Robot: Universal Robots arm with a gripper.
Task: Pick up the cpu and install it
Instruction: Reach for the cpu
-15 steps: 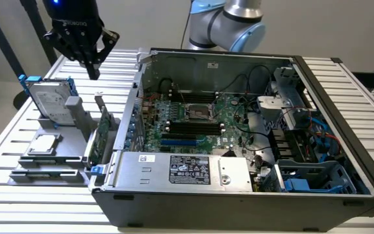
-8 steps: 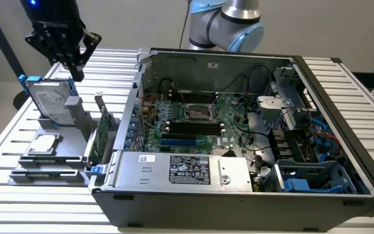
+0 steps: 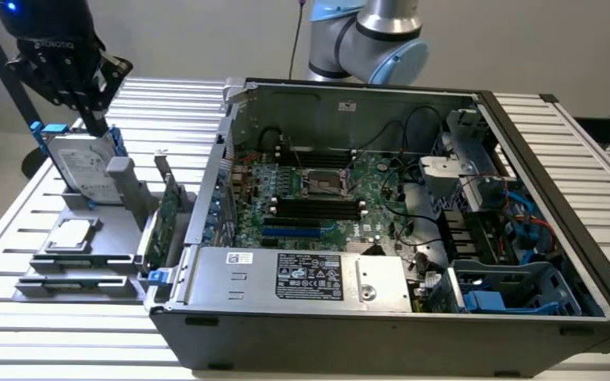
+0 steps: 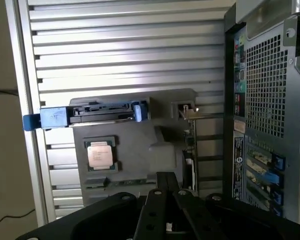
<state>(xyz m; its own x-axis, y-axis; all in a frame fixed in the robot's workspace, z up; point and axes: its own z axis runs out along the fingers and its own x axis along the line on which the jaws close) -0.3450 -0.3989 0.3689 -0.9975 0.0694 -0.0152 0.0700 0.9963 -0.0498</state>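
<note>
Silver-topped, the cpu [image 3: 70,236] is laid flat in a grey holder [image 3: 83,262], seemingly for reach from above, on a slatted metal table [image 3: 29,333] beside the opened computer case [image 3: 390,325] in the exterior view, the gripper [image 3: 95,125] being closed and empty just over the hard drive [image 3: 80,171]; by the wrist view the cpu [image 4: 100,154] is shown untouched.

A silver-grey arm [image 3: 384,36] with pale blue joint caps carries a black tool [image 3: 93,123] with a blue light.

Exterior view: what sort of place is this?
Likely a robotics lab bench for computer assembly: an open computer case on a slatted metal table, a robot arm behind it, and a cpu and hard drive in a grey holder.
</note>
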